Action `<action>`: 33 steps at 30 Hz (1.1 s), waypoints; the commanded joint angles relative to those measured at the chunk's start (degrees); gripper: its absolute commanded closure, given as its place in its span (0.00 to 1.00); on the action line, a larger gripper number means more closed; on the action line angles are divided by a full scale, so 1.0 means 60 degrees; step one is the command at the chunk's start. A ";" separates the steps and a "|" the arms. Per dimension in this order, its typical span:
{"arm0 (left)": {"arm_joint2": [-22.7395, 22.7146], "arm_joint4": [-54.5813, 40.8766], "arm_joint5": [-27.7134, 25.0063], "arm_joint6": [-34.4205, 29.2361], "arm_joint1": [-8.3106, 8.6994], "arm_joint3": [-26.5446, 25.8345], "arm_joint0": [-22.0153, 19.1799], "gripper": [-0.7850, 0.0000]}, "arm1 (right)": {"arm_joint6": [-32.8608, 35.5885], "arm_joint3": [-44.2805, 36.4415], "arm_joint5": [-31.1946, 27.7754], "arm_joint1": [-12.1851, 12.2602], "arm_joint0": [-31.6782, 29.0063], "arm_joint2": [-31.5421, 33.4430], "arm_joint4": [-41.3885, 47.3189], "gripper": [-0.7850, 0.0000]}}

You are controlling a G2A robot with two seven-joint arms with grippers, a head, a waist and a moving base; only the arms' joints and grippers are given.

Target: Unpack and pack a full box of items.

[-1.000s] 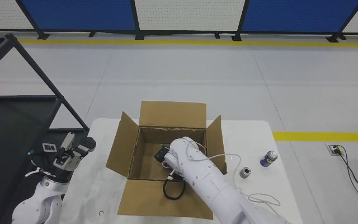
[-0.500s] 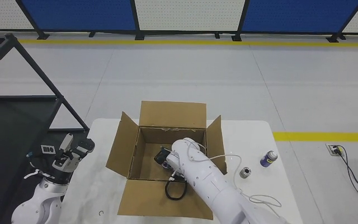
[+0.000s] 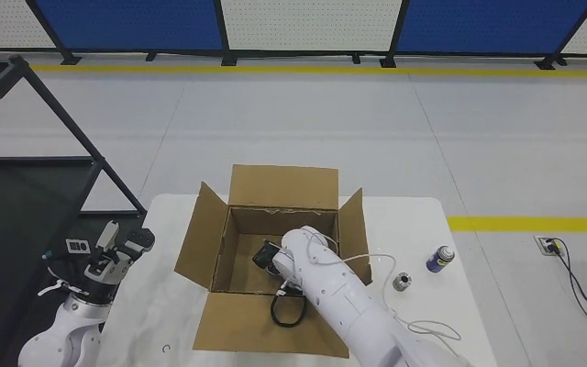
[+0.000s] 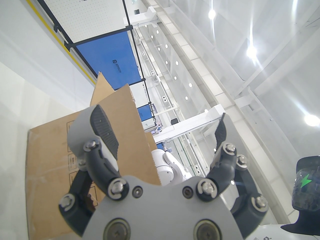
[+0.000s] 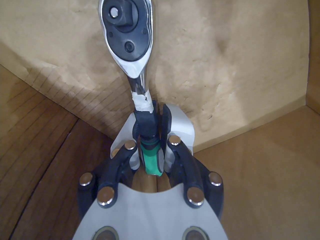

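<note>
Cardboard box (image 3: 282,186) | right pincer (image 5: 155,118) clamped on ratchet (image 5: 126,26), barely shifted | left pincer (image 4: 161,121) wide open, empty, drifted slightly back

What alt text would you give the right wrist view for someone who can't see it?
The right end effector is shut on the black-and-green handle of a chrome ratchet wrench, whose square-drive head faces the camera. Behind it are the brown inner surfaces of a cardboard box.
</note>
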 commanded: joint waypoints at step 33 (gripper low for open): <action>0.0327 0.0739 -0.0252 0.0334 -0.0078 -0.1071 0.0699 0.00 | 0.0491 -1.1757 0.1688 0.3120 -0.5744 0.3547 -0.3469 1.00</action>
